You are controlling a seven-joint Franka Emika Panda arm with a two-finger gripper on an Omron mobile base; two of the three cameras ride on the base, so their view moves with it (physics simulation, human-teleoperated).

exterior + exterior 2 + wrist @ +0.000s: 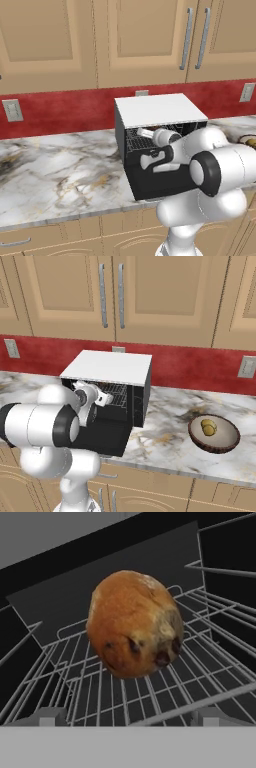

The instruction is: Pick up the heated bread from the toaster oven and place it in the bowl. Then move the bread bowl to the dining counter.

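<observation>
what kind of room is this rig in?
A rendered home kitchen, most likely. A toaster oven with its door down sits on a marble counter against a red backsplash, with tan wooden cabinets above and wall outlets along the back.

Wall cabinets [125,40]: tan wood, across the top of both base views, with long metal handles [188,39].
Backsplash [60,110]: red band below them.
Wall outlets [12,110]: white, on the backsplash, at left, centre and right.
Lower drawers [30,242]: tan, bottom left.
</observation>
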